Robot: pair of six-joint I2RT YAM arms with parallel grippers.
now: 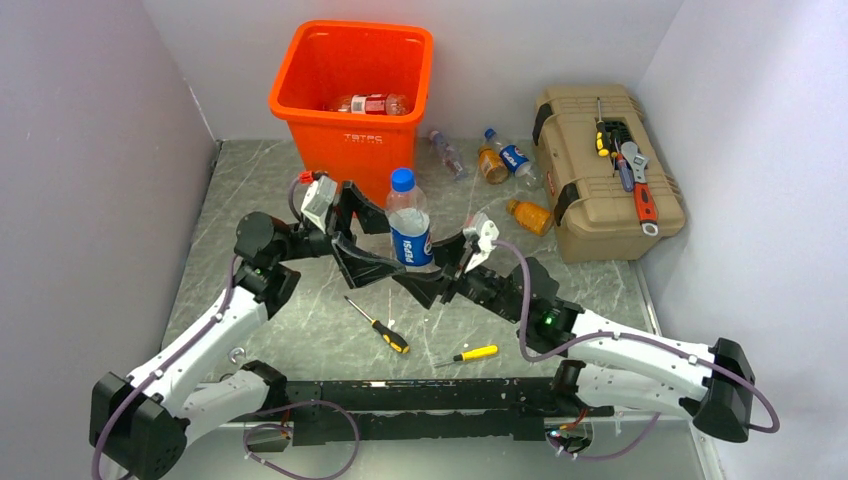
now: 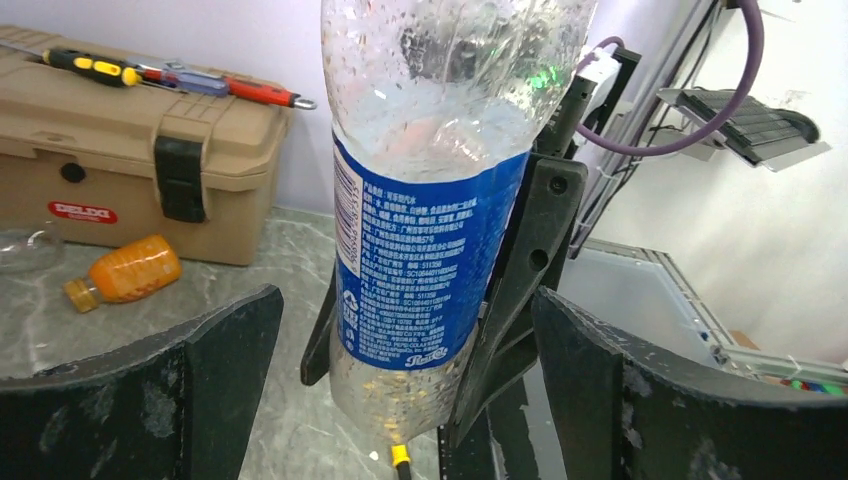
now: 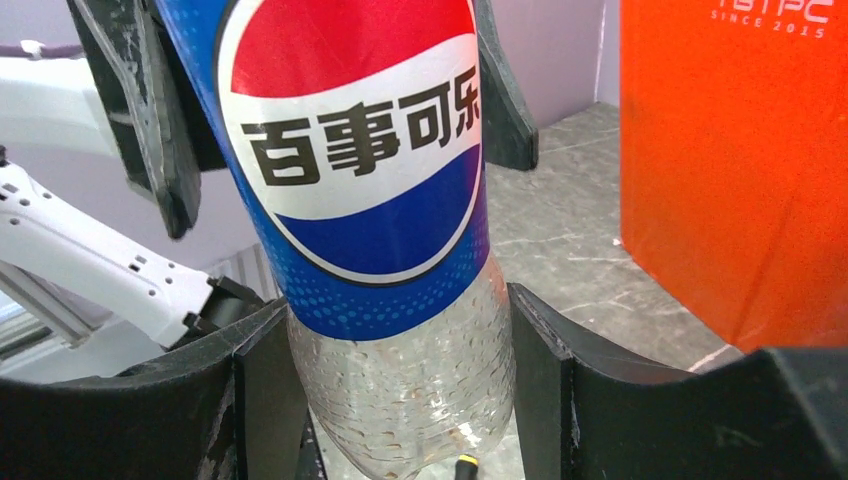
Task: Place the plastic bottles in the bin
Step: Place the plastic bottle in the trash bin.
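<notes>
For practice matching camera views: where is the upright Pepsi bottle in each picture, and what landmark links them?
Top external: Pepsi bottle centre, just below the bin.
Left wrist: bottle centre, top cropped.
Right wrist: bottle centre-left, bin at right.
Landmark: the grey table, in all three.

Glossy clear plastic bottle [image 3: 400,390], slick printed label [image 3: 360,170]; scuffed matt black fingers [image 2: 150,400]; smooth orange plastic bin [image 3: 730,170]; veined grey desk [image 1: 320,300].

Both arms reach inward; black left gripper [image 2: 402,310] gapes wide, black right gripper [image 3: 395,320] clamps the clear blue-labelled plastic bottle [image 3: 370,150]
</notes>
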